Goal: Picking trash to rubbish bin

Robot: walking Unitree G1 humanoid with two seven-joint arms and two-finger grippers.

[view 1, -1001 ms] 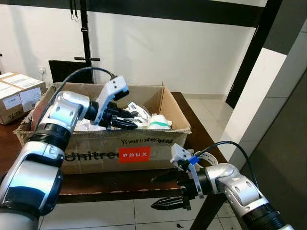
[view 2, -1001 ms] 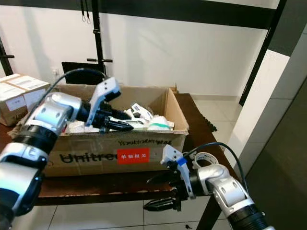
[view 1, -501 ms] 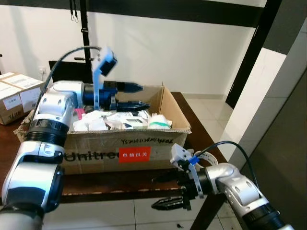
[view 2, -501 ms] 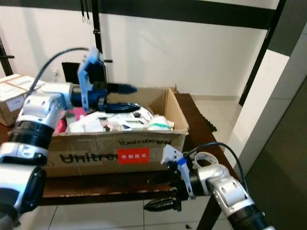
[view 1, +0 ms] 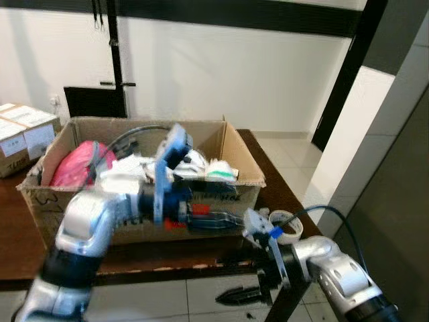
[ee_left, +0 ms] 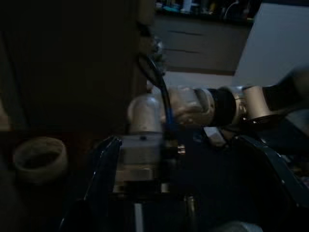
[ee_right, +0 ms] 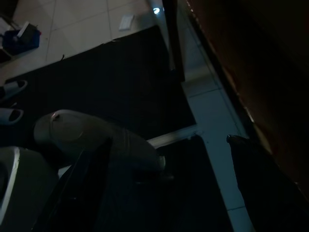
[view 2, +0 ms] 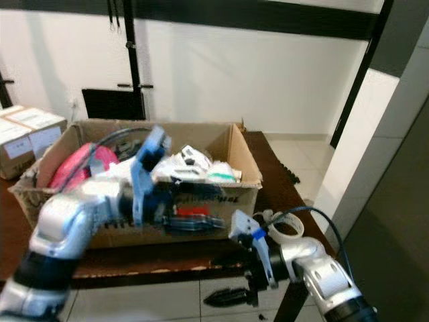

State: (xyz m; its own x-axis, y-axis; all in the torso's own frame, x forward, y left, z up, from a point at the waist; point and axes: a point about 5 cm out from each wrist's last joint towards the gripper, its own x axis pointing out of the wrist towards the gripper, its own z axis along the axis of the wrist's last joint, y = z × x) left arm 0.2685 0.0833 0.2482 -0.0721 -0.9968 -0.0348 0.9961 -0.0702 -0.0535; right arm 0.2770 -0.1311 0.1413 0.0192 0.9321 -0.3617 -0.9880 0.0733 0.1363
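Out comes the left gripper (view 1: 218, 220), off the cardboard box (view 1: 244, 176) and blurred across its near wall, fingers parted, empty. Trash (view 1: 194, 164) lies behind it, far side. Right gripper (view 1: 240, 294) hangs low, apparently closed.

The room is evenly and softly lit, the white wall (view 1: 221, 74) bright without glare; the left arm (view 1: 100, 221) and left gripper (view 1: 218, 220) smear into motion blur before the cardboard box (view 1: 244, 176), while the right gripper (view 1: 241, 294) stays fairly crisp; shadow pools under the table (view 1: 20, 255); both wrist views are very dim, grainy and soft.
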